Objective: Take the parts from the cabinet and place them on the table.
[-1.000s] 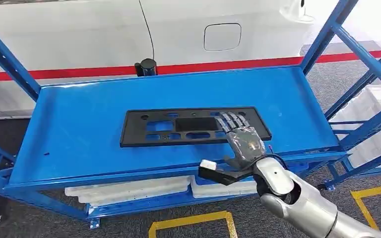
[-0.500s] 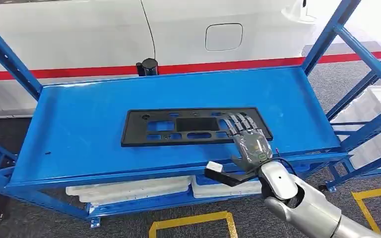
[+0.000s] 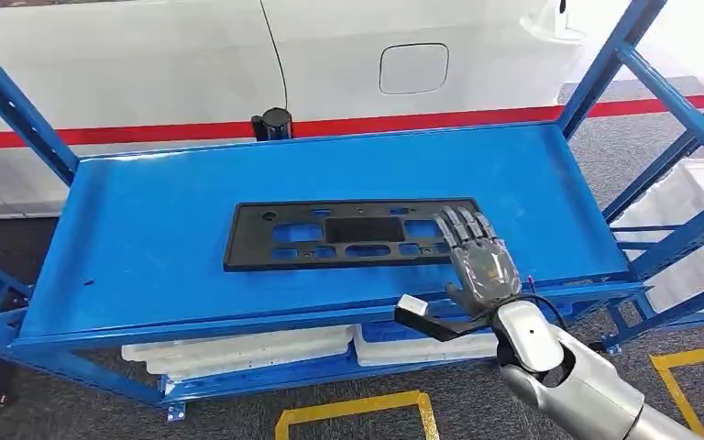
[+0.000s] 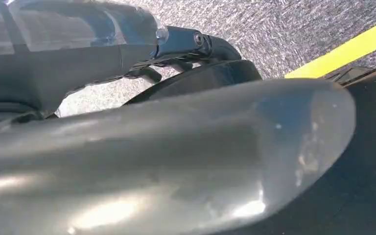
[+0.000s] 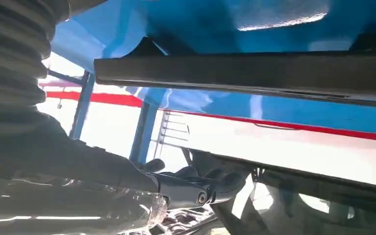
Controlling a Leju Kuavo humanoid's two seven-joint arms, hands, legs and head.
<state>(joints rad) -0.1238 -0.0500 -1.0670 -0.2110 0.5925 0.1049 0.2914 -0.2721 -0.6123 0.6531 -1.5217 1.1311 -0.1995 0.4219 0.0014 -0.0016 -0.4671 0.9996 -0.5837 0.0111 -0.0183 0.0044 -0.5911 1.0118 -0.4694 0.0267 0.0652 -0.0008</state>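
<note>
A long black plastic plate (image 3: 348,234) with several cut-outs lies flat in the middle of the blue cabinet shelf (image 3: 147,229). My right hand (image 3: 478,261) reaches in over the shelf's front edge with its fingers stretched out over the plate's right end. Its thumb (image 3: 422,312) sticks out to the left, at the front edge. It grips nothing. In the right wrist view a dark edge-on bar (image 5: 245,73), probably the plate, runs against the blue shelf (image 5: 274,19). The left wrist view looks at grey floor, and my left hand (image 4: 186,41) shows too little there to read.
A white car body with a red stripe (image 3: 422,119) stands behind the cabinet. A black cylinder (image 3: 270,122) sits at the shelf's back edge. Blue uprights (image 3: 605,64) flank the shelf. White trays (image 3: 238,348) lie on the lower shelf, and yellow tape (image 3: 357,408) marks the floor.
My right hand has slid to the right along the plate's near edge, from over its right-hand cut-outs to its right end. The plate has stayed put.
</note>
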